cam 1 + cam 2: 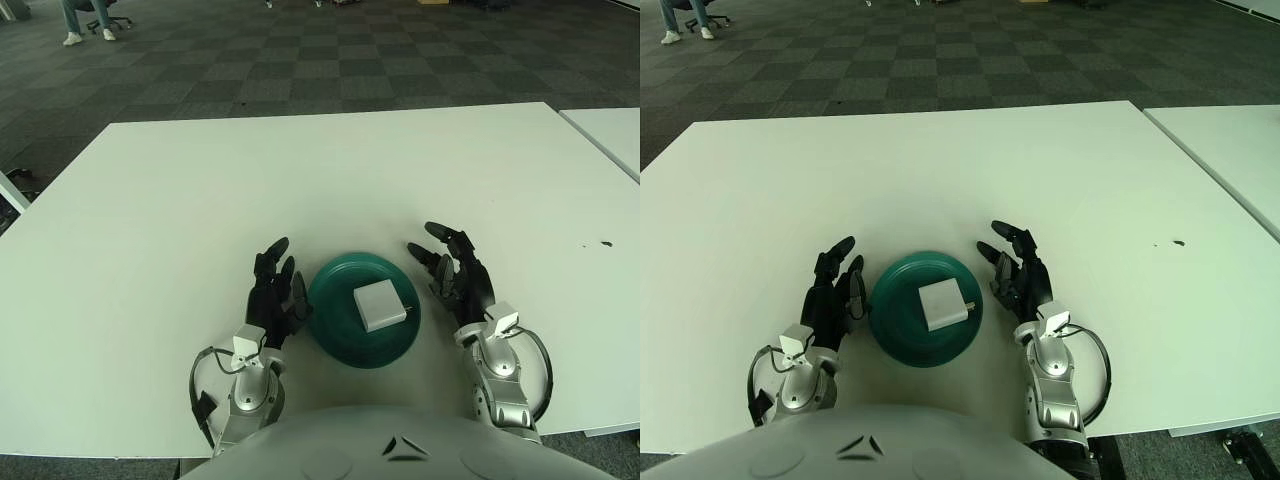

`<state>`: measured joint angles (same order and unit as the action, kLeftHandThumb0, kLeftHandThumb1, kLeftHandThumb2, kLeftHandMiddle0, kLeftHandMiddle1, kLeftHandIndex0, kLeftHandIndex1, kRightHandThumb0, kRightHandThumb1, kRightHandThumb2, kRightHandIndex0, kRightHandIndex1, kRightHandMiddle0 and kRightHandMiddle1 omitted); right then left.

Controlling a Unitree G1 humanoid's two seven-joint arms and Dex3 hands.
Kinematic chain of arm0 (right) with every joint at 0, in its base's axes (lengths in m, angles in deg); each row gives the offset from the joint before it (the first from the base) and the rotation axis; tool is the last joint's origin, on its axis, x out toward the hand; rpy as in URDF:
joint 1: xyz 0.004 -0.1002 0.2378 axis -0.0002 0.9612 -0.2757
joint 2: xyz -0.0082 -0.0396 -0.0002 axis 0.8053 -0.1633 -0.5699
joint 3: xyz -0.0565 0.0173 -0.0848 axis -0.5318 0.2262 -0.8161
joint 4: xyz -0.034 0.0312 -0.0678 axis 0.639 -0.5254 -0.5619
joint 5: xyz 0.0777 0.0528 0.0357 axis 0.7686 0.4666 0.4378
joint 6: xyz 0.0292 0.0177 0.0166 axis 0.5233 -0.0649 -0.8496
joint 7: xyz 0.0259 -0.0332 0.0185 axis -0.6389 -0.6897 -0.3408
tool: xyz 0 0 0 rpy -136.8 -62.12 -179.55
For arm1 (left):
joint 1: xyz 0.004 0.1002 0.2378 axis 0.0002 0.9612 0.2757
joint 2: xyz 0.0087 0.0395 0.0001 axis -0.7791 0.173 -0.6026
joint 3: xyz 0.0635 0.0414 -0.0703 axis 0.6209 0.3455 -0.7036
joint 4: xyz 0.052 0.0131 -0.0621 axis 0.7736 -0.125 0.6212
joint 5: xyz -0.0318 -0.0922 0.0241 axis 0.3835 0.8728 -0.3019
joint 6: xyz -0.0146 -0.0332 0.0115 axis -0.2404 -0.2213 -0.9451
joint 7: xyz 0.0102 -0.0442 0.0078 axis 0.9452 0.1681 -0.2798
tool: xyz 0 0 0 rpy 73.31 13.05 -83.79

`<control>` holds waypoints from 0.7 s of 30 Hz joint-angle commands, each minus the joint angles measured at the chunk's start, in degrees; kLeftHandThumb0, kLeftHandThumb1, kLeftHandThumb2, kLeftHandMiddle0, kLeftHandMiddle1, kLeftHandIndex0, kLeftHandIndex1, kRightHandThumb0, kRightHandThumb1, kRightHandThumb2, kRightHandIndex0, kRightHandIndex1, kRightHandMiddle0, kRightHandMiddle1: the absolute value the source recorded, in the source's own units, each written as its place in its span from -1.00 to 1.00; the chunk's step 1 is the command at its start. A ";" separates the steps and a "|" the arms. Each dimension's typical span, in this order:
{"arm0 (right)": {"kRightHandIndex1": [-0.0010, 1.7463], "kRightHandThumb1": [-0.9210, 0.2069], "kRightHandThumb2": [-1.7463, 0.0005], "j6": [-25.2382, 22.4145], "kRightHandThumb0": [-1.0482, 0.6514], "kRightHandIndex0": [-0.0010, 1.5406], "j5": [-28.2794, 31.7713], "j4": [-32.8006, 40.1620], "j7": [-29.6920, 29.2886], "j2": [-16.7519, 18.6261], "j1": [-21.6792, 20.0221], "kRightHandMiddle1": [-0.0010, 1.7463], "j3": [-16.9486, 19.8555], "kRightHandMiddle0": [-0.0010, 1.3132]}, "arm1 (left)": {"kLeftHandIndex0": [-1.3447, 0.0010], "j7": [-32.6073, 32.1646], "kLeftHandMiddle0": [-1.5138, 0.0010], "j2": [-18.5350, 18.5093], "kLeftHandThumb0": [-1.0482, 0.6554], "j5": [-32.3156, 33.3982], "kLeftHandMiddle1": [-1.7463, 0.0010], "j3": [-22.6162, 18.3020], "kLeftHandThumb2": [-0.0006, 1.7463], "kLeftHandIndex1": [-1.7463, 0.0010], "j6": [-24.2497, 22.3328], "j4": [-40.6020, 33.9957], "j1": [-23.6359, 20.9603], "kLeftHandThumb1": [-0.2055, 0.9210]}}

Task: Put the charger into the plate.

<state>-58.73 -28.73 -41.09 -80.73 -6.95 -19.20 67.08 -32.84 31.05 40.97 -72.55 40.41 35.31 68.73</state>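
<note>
Charger in the plate, both of my hands empty beside it.

I see the white charger [379, 305] lying flat inside the green plate [338, 330], right of the plate's middle, its prongs pointing to my right. The plate sits on the white table [200, 200] near its front edge. My left hand [273, 296] is just beside the plate's left rim, fingers loosely extended and holding nothing. My right hand [455, 275] is just off the plate's right rim, fingers partly closed, gripping nothing, palm turned toward the plate.
</note>
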 commanded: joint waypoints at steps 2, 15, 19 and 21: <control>-0.94 -1.00 0.04 -1.88 -0.78 -0.28 -0.82 -2.18 -2.48 2.43 3.36 -0.06 -1.22 -0.89 | 1.00 -0.74 0.66 0.19 -0.71 -1.26 1.00 0.19 0.09 0.31 -1.99 -0.18 1.53 1.00; -1.00 -1.00 0.08 6.63 -0.80 -0.41 -0.70 -9.02 -6.49 4.10 2.60 -0.08 -0.57 -1.00 | 1.00 -3.44 0.68 1.34 -0.69 -3.45 1.00 -0.65 0.06 0.37 4.29 5.41 0.46 1.00; -1.00 -1.00 0.09 8.46 -0.79 -0.49 -1.17 -10.60 -7.57 4.14 1.97 -0.12 -0.06 -1.00 | 1.00 -4.15 0.70 1.49 -0.68 -4.18 1.00 -0.77 0.06 0.40 6.36 6.56 0.35 1.00; -1.00 -1.00 0.09 9.44 -0.79 -0.54 -2.24 -11.57 -8.53 3.86 1.57 -0.16 0.20 -1.00 | 1.00 -4.43 0.72 1.52 -0.69 -4.52 1.00 -0.80 0.07 0.42 7.47 7.19 0.26 1.00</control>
<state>-49.41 -30.91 -45.85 -88.02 -4.15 -18.86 66.27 -36.11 31.70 37.07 -72.89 47.77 40.56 68.41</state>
